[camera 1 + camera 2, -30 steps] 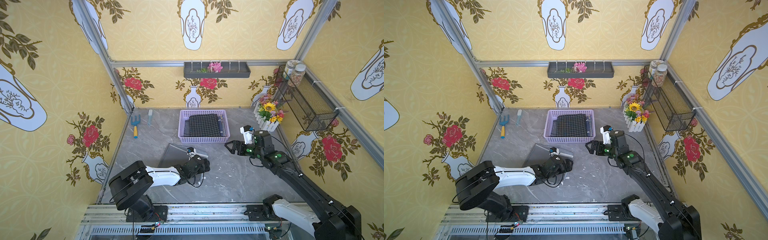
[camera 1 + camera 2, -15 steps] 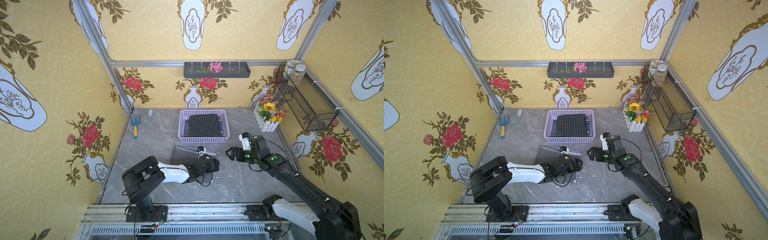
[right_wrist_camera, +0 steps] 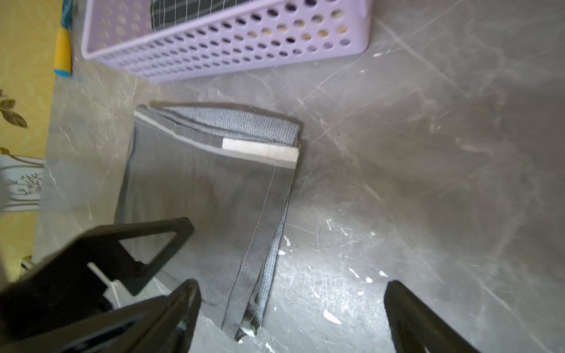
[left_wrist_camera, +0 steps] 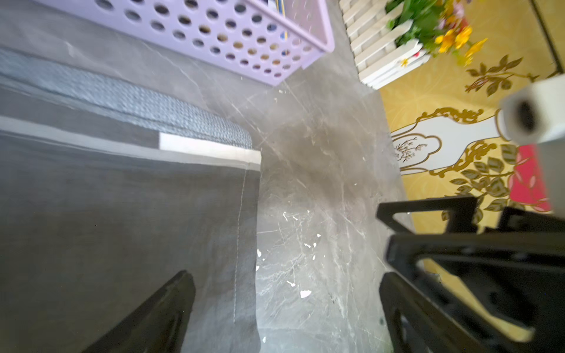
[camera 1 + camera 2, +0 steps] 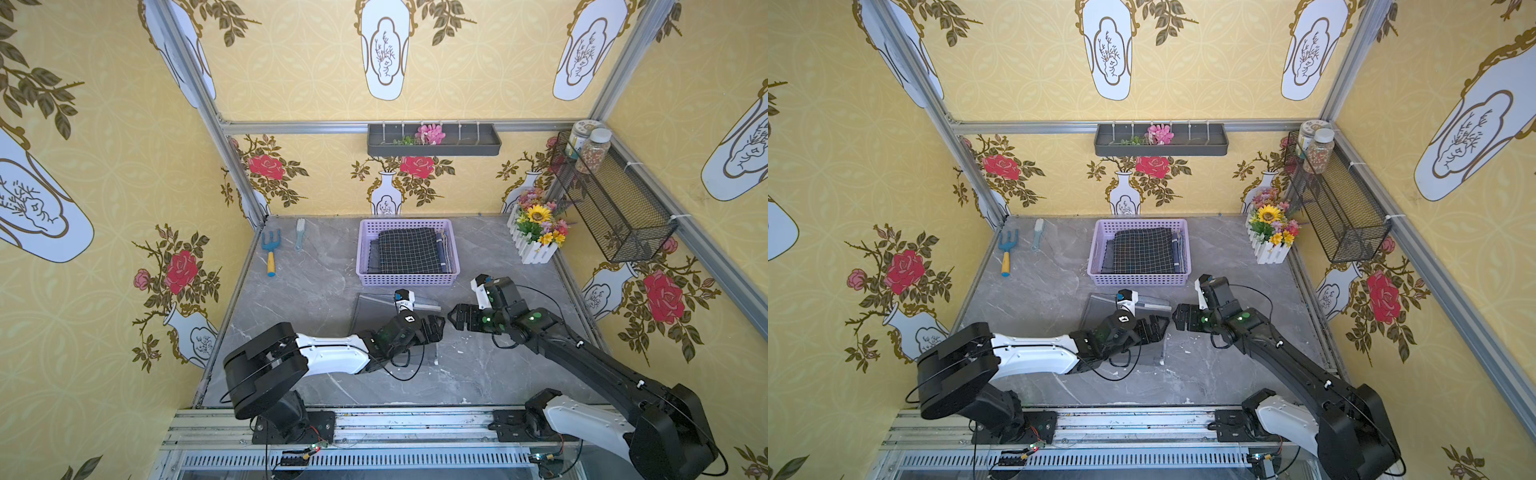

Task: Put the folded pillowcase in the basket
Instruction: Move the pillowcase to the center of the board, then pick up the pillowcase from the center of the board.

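The folded grey pillowcase (image 5: 371,311) (image 5: 1100,308) lies flat on the table just in front of the lilac basket (image 5: 409,280) (image 5: 1138,280), which holds a dark checked cloth (image 5: 409,251). My left gripper (image 5: 436,326) (image 5: 1160,326) hangs open over the pillowcase's right edge. In the left wrist view one finger (image 4: 171,308) is over the pillowcase (image 4: 122,214) and the other is over bare table. My right gripper (image 5: 455,318) (image 5: 1179,318) faces it, open and empty, close to the same edge. The right wrist view shows the pillowcase (image 3: 208,189) and the basket (image 3: 229,45).
A blue garden fork (image 5: 270,253) and a small brush (image 5: 300,235) lie at the back left. A white fence box of flowers (image 5: 536,237) stands at the back right. A black wire basket (image 5: 615,199) hangs on the right wall and a dark tray (image 5: 434,143) on the back wall.
My left arm has risen and shifted a little right, near the pillowcase's right edge. My right gripper has come forward and down to meet it. Both stay open.
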You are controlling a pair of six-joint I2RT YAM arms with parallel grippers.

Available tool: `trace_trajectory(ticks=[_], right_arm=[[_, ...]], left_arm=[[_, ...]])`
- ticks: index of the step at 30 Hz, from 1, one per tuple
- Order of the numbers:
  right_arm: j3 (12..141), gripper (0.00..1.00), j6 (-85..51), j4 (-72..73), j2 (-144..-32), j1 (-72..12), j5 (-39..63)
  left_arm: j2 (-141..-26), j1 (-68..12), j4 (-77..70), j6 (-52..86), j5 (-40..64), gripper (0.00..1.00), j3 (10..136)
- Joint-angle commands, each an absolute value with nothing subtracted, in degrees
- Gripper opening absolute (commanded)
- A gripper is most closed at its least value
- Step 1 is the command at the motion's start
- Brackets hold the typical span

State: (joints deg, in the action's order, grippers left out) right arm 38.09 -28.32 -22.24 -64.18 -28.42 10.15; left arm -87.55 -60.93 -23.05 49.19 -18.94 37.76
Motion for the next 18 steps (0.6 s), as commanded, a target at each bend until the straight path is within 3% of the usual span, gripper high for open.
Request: trace_trajectory(ticks=[1, 9, 13, 18], right_arm=[[38.35, 0.97, -30.77, -19.25, -67.28, -32.19, 5.2], [41.58, 1.0, -33.96, -16.93, -77.17, -40.41, 0.35], [42.17, 0.81, -35.42, -14.48, -80.77, -41.56, 1.73], [42.77, 0.77, -36.4, -12.68, -84.02, -41.66, 2.45]], left_arm=[[-84.24, -60.19, -19.17, 46.18, -23.42, 1.0, 36.65], [-76.82, -54.77, -9.36, 44.01, -26.97, 1.0, 32.04], [-72.98, -50.03, -8.35, 43.43, -25.95, 1.0, 27.71], [-70.03, -44.42, -8.56, 42.74, -24.39, 1.0, 23.97]])
